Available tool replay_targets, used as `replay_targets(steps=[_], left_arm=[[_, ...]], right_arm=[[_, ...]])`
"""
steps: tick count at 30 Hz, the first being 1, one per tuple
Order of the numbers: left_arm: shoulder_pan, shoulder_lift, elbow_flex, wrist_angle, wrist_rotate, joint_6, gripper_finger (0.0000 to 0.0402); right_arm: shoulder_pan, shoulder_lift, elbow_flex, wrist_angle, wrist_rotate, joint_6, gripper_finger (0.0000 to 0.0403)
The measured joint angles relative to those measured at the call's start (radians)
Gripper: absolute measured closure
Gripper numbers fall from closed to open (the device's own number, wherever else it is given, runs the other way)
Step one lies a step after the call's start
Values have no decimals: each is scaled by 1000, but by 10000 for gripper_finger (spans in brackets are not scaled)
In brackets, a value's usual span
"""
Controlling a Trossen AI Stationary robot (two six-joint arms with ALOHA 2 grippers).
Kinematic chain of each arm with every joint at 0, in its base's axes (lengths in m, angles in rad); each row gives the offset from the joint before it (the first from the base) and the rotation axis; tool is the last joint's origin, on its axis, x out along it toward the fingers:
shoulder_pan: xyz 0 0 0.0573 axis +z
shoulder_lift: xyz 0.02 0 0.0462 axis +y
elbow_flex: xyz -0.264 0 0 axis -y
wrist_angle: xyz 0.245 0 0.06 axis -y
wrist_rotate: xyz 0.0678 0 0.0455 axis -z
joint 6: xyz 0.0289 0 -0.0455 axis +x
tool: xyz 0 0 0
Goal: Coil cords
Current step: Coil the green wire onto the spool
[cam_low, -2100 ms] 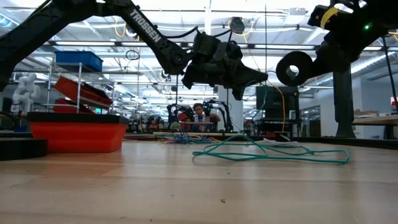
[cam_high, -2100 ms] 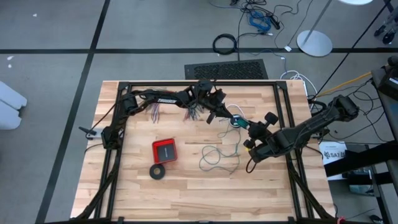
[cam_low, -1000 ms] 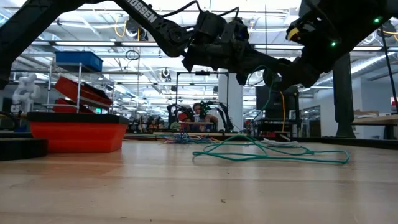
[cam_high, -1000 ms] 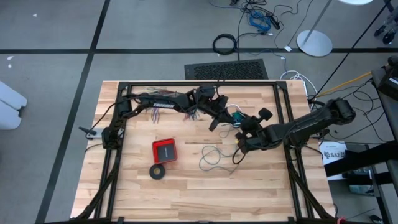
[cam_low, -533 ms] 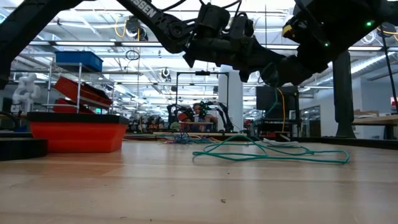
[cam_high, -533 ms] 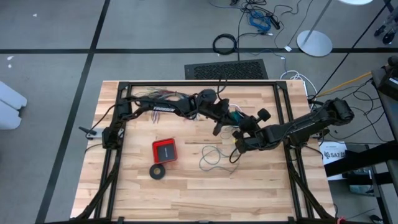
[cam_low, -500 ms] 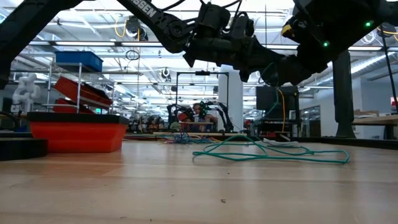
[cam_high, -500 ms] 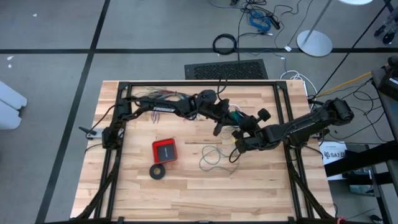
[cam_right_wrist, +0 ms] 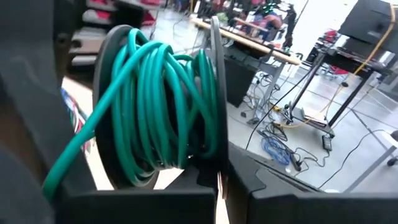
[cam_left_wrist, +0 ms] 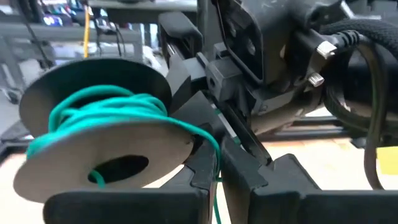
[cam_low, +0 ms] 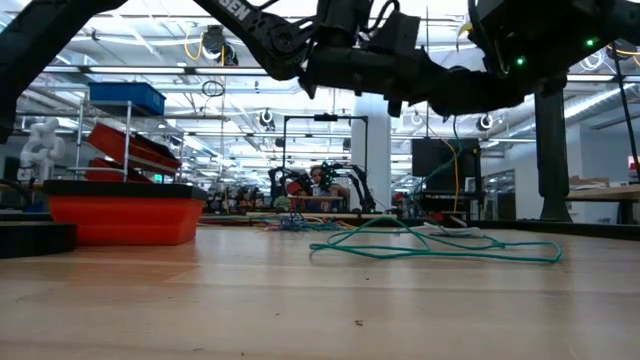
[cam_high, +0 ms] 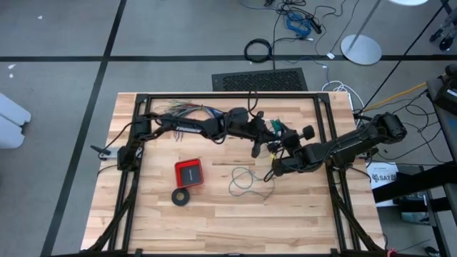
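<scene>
The right tool point(cam_high: 278, 158) is clamped on a dark spool point(cam_right_wrist: 163, 99) wound with teal-green wire point(cam_right_wrist: 155, 106), held raised above the counter point(cam_high: 214, 214), apparently so winding can proceed. The left tool point(cam_high: 258, 146), just beside the spool, is nearly shut on the wire strand point(cam_left_wrist: 214, 158), presumably guiding it. The unwound wire point(cam_high: 250, 178) lies on the counter below the spool. "TROSSEN" shows partly on the left arm point(cam_low: 235, 10).

Quick count: two robot arms, one teal wire point(cam_high: 251, 178) under the right gripper point(cam_high: 274, 169), one red box point(cam_high: 189, 173), one black tape ring point(cam_high: 181, 196), one multicoloured wire bundle point(cam_high: 187, 110) behind the left gripper point(cam_high: 255, 150).
</scene>
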Motion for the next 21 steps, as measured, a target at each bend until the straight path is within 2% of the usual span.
replay_targets(steps=[11,21], left_arm=[[-36,0,0,70,-130,45,374],[-41,2,0,26,-132,102,374]], right_arm=[[30,0,0,-68,133,160,402],[90,-10,3,-116,149,208,403]])
